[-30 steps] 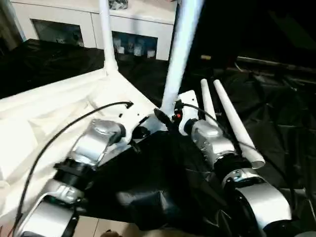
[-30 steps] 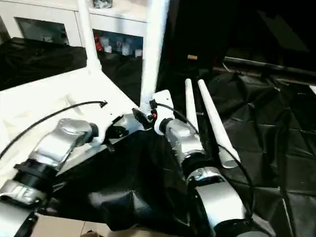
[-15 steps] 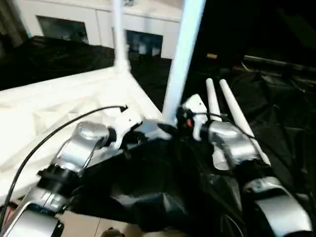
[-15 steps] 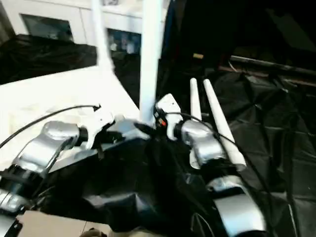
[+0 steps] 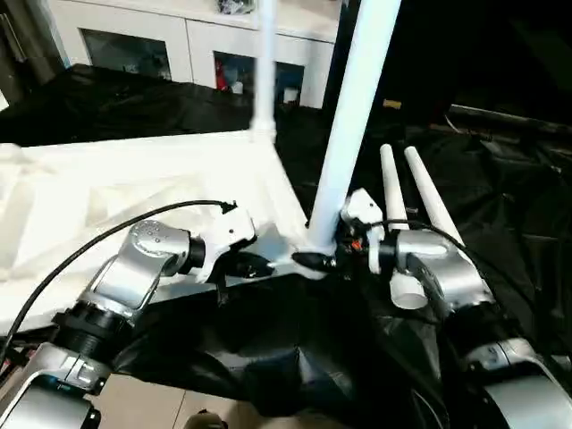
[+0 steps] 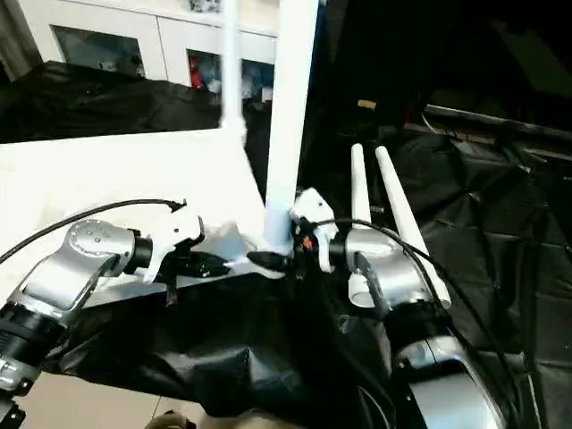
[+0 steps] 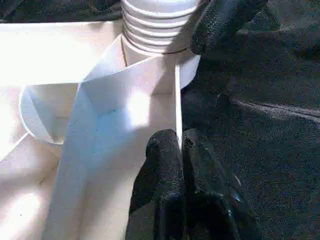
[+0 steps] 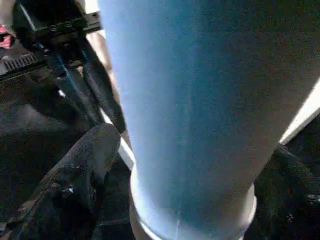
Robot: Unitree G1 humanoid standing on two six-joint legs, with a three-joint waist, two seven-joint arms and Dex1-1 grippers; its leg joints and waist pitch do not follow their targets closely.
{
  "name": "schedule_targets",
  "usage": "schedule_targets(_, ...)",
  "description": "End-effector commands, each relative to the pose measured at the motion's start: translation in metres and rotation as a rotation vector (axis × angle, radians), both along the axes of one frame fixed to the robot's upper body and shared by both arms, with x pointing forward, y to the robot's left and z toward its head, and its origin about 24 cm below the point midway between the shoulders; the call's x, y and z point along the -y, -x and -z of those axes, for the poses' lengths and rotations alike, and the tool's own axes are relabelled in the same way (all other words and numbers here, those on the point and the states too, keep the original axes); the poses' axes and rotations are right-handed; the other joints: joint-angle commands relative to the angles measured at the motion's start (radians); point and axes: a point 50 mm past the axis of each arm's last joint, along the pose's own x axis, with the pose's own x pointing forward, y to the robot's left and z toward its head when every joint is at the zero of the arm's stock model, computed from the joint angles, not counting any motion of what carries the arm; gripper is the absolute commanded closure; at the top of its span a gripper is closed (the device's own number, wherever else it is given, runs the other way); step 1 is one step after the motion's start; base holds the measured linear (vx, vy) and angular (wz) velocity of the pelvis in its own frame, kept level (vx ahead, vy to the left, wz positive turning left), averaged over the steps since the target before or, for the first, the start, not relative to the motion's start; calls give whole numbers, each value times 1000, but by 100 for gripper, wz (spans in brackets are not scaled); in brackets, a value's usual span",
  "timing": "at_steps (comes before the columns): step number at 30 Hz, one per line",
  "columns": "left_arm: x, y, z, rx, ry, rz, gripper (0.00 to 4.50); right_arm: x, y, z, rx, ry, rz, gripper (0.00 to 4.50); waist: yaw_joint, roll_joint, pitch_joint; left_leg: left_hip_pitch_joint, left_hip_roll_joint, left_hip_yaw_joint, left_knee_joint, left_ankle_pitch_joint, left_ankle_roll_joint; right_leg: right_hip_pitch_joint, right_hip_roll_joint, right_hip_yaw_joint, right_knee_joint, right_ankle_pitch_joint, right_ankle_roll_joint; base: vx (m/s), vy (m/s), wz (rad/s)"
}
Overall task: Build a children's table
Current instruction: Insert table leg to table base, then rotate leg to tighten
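The left tool (image 7: pixel 179 150) pinched a thin rib of the upturned table top (image 5: pixel 107 192), while the right tool (image 8: pixel 175 165) clasped the upright leg (image 5: pixel 353 125), whose upper end ran out of view.

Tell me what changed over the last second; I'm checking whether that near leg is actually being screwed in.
The head camera shifted, so much of the apparent motion is the view. The right gripper turned inward around the base of the near upright leg; whether the leg rotated cannot be told. The left gripper stays pinched on the tabletop rim beside the socket. The far leg and two loose legs lie as before.
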Motion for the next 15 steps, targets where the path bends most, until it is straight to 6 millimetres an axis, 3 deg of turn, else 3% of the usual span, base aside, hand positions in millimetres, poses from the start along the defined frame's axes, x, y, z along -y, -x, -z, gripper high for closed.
schedule_targets(1, 13, -2, -20, 84, 67, 75, 450, -3, 5, 4, -30, 3, -41, 80, -2, 17, -71, 12, 18, 0, -60, -139, 13, 65, -83, 63, -64, -75, -183, 0, 0, 0)
schedule_targets(9, 10, -1, -19, 75, 62, 89, 450, -3, 7, 8, -48, 4, -40, 155, 0, 16, -73, 13, 18, 0, -58, -128, 15, 66, -82, 62, -61, -51, -192, 0, 0, 0)
schedule_targets(15, 8, -1, -19, 70, 59, 88, 450, -3, 9, 11, -64, 4, -41, 180, 6, 17, -72, 13, 19, 0, -57, -142, 10, 64, -83, 62, -61, -70, -189, 0, 0, 0)
